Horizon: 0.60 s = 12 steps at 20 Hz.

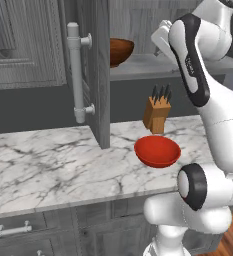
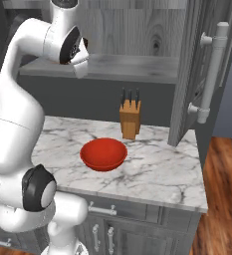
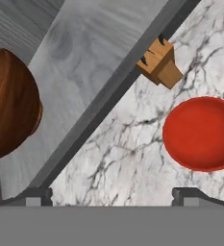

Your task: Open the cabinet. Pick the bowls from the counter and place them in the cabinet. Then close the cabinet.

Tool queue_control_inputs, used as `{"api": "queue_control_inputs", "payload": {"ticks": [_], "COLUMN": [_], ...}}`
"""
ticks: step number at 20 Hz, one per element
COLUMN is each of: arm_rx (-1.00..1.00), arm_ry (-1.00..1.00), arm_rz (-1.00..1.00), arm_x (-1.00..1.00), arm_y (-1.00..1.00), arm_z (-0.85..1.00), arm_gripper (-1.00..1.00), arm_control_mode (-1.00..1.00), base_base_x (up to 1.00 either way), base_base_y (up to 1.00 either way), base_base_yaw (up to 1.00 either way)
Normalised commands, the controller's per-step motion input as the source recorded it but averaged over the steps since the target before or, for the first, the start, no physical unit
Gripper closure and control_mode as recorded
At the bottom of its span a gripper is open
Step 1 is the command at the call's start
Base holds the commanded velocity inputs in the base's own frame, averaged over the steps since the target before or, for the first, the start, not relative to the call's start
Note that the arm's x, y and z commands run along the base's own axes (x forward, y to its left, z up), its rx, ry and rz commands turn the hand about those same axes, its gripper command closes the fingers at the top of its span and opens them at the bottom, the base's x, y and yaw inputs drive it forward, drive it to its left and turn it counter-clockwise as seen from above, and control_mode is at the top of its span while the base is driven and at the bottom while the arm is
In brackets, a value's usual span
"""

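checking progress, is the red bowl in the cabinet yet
No, the red bowl sits on the counter beside the knife block.

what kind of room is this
A kitchen, rendered in simulation: a white marble counter with a knife block and a red bowl on it, over base cabinets, under an open wall cabinet with a wooden bowl on its shelf.

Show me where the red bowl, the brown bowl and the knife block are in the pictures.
red bowl point(image 2: 103, 154): right base view, inner bottom.
brown bowl point(image 1: 120, 50): left base view, outer side, on the cabinet shelf.
knife block point(image 2: 130, 121): right base view, front face.
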Motion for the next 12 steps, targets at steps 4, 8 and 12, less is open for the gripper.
{"api": "queue_control_inputs", "payload": {"ticks": [4, 8, 12], "arm_rx": [0.0, 0.0, 0.0], "arm_ry": [0.02, 0.01, 0.0], "arm_rz": [0.0, 0.0, 0.0], "arm_x": [-0.97, -0.72, -0.55], "arm_y": [-0.48, -0.39, -0.32], "arm_z": [-0.39, -0.45, -0.54], "arm_gripper": [-1.0, -1.0, -1.0], "arm_control_mode": [-1.0, -1.0, -1.0], "base_base_x": [0.0, 0.0, 0.0], "base_base_y": [0.0, 0.0, 0.0], "base_base_yaw": [0.0, 0.0, 0.0]}}
